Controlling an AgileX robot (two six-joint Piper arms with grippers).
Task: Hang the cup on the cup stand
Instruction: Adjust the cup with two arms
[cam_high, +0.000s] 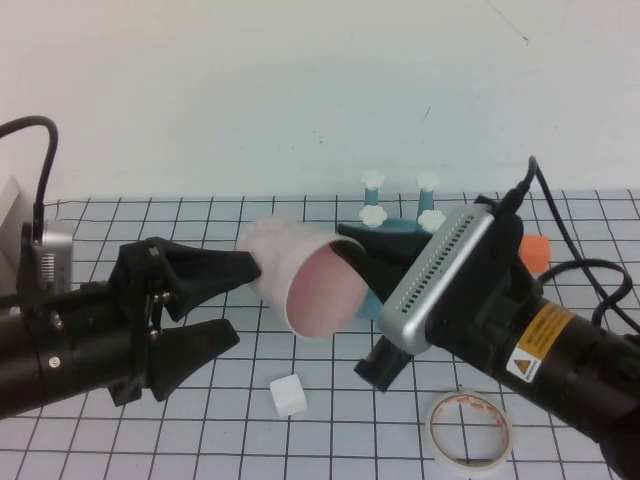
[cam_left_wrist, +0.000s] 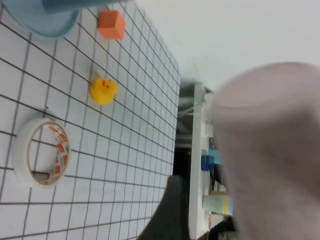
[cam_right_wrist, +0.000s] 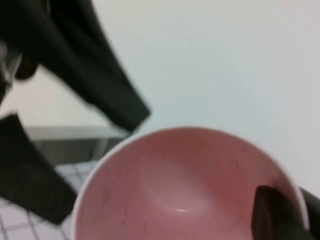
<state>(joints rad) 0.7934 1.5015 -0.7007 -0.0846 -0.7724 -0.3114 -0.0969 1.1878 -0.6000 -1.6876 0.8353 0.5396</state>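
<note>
We see the cup (cam_high: 315, 283) held up in the air between the two tools, tipped on its side with its pink mouth facing the camera. The right tool (cam_high: 352, 256) is pinched shut on the cup's rim, one finger (cam_right_wrist: 272, 217) inside the mouth and the other outside. The left tool (cam_high: 228, 300) stands wide, its fingers apart and the upper one beside the cup's closed end without gripping it. The cup stand (cam_high: 400, 225) sits on the desk (cam_high: 330, 440) just behind the right tool, its white flower caps showing above the tool.

We judge the cup light and fairly stiff, thin-walled plastic, smooth and a little slippery, so a rim pinch can pivot if bumped. A hold on the rim leaves the mouth free to drop over a post, which suits the job. The tapered wall has a faint whitish pattern outside and plain pink inside.

Near the right tool on the gridded desk lie a white tape roll (cam_high: 470, 430), a small white cube (cam_high: 287, 396) and an orange block (cam_high: 535, 252); a yellow duck (cam_left_wrist: 103, 90) shows in the left wrist view.
</note>
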